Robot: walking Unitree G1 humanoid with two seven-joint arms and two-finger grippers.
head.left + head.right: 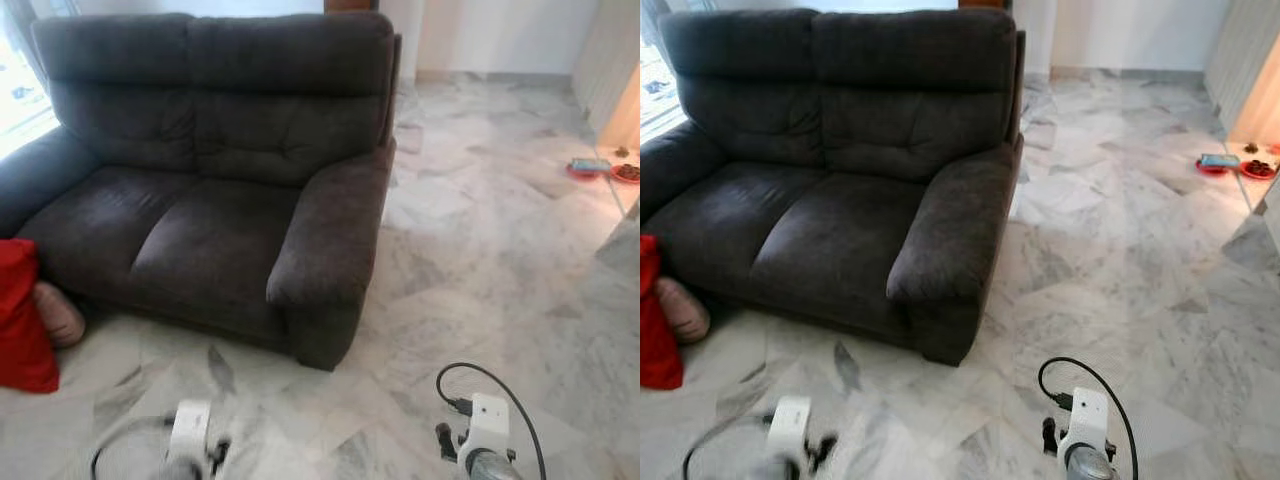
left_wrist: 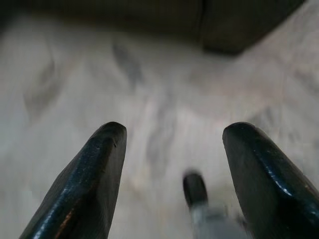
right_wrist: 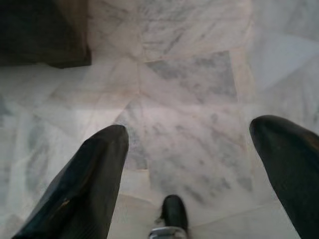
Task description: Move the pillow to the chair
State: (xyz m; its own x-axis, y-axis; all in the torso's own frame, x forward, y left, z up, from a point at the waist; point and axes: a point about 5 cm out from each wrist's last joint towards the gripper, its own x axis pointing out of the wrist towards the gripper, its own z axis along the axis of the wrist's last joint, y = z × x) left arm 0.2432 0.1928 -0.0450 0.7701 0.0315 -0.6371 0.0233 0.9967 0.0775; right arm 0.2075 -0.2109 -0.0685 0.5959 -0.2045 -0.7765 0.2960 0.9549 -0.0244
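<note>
Ahead of you: a dark grey two-seat fabric sofa (image 1: 215,170) on a grey-veined white marble floor (image 1: 480,260), its seat cushions bare. At the sofa's front corner on your left, a small rounded pinkish-beige pillow (image 1: 58,313) lies on the floor, touching the sofa base and tucked just beside a bright red fabric object (image 1: 22,318); you cannot tell what that red thing is. Both arms hang low over the floor, well apart from the pillow. Left gripper (image 2: 172,174): fingers spread apart, holding nothing, marble beneath, picture blurred. Right gripper (image 3: 192,174): fingers spread apart, holding nothing, marble beneath, sofa corner at the edge. Far off on your right, two red dishes (image 1: 605,170) sit on the floor near a doorway.
</note>
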